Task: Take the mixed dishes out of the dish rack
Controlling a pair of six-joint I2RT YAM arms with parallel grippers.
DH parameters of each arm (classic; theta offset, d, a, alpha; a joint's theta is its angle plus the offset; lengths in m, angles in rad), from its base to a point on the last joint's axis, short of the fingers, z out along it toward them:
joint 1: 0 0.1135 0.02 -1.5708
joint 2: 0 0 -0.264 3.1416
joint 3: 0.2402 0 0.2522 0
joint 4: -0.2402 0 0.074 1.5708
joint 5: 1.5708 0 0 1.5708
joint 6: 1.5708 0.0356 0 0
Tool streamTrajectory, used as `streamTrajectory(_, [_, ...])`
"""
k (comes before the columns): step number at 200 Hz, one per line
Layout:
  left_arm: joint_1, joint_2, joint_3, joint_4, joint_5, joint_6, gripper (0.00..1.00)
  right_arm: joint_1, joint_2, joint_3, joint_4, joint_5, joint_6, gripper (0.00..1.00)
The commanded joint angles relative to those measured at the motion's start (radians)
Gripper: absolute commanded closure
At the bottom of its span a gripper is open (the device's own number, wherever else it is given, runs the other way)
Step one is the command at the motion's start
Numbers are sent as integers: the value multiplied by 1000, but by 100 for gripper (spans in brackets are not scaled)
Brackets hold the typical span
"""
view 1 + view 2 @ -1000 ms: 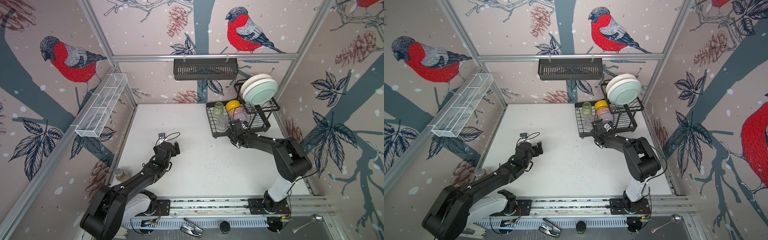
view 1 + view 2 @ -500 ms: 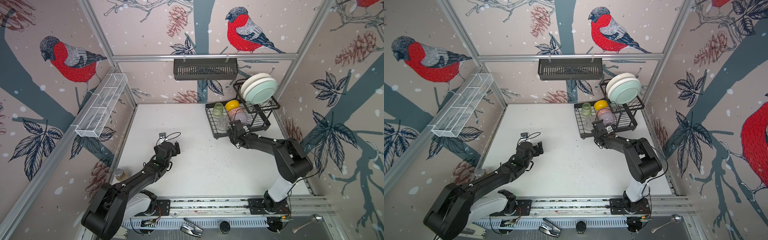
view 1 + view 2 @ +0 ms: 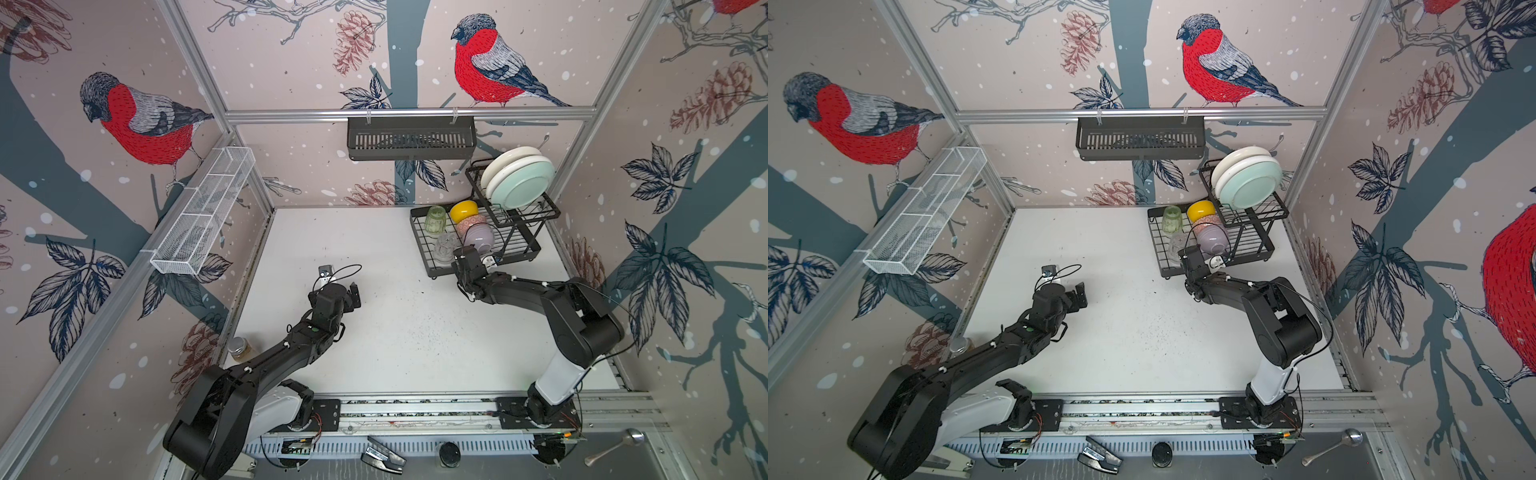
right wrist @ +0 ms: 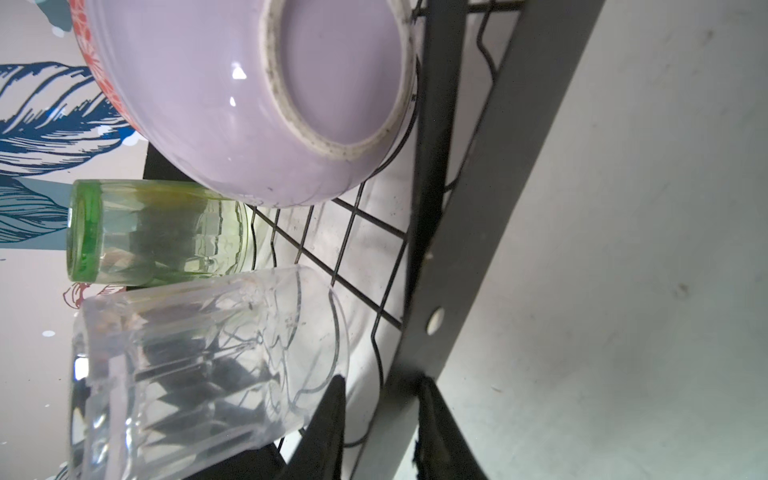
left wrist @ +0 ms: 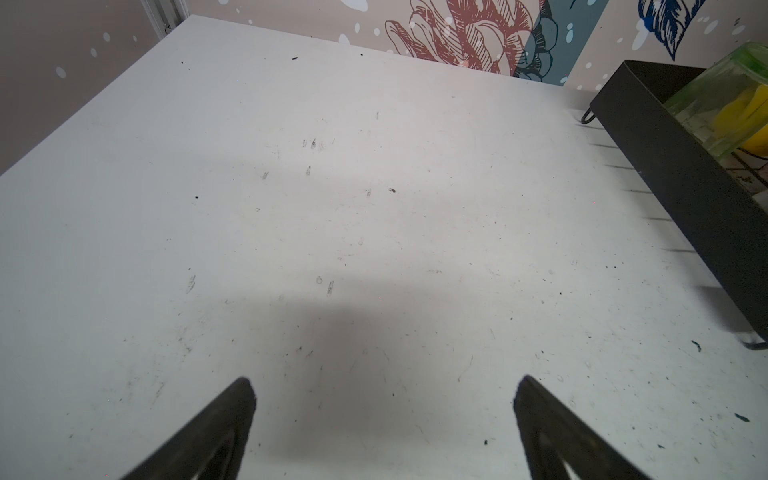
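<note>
Since right hand (image 4: 382, 378) narrowed, dish rack (image 4: 436, 187) rim pinched, left hand (image 5: 385, 380) unmoved

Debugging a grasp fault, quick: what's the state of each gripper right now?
Left gripper: open, holding nothing, above the white tabletop.
Right gripper: closed on the front rail of the black wire dish rack, no dish held.

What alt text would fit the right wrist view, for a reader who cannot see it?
The right gripper has its jaws on either side of the black front rim of the dish rack. Inside the rack stand a clear tumbler and, behind it, a pale-green tumbler, beside a lilac bowl showing its underside.
</note>
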Motion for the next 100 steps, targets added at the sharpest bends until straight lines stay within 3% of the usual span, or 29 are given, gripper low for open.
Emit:
streamTrajectory(1, [1,-7,-2,15,-10,-7,3,33,20,-52,-381,-193,-78,85])
streamTrajectory(100, [2,-37,3,-17,-19,-12,3,152,-67,-171,-455,-227,-142,81])
